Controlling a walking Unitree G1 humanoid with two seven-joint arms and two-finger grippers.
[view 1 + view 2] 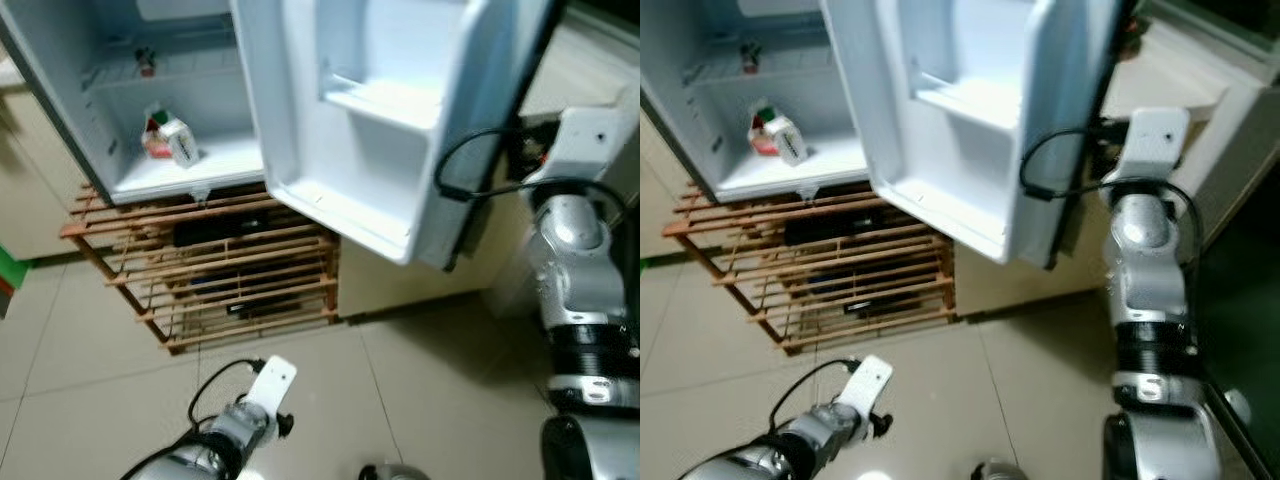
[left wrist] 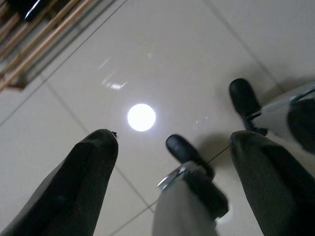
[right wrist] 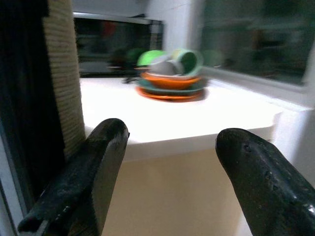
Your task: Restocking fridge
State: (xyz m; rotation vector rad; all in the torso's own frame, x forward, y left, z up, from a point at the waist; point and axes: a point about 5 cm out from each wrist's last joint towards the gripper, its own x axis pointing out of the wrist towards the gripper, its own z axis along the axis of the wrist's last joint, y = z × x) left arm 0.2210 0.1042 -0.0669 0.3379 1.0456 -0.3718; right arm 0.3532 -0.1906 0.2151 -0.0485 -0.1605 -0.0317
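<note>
Fridge [image 1: 120, 120] stands on the left with its door [image 1: 380, 130] swung wide; on its lower shelf lies a small carton [image 1: 172, 140], tipped on its side, with another small item on the wire shelf above. Beneath the fridge sits a slatted wooden rack [image 1: 220, 270] on the tiled floor [image 1: 420, 390]. The left gripper [image 2: 167, 162] hangs low over the floor, its fingers [image 2: 78, 182] spread apart and holding nothing. Further right, the right gripper [image 3: 167, 167] is raised beside the door's outer edge, fingers [image 3: 83, 182] also apart and empty, looking toward a white worktop [image 3: 197, 118] with stacked bowls [image 3: 170, 76]. A black cable [image 1: 470, 165] loops near the door edge, so my guess is that the right arm could snag it or knock the door as it turns. Nothing is in hand yet to restock, and the tipped carton might roll if the shelf is jolted.
</note>
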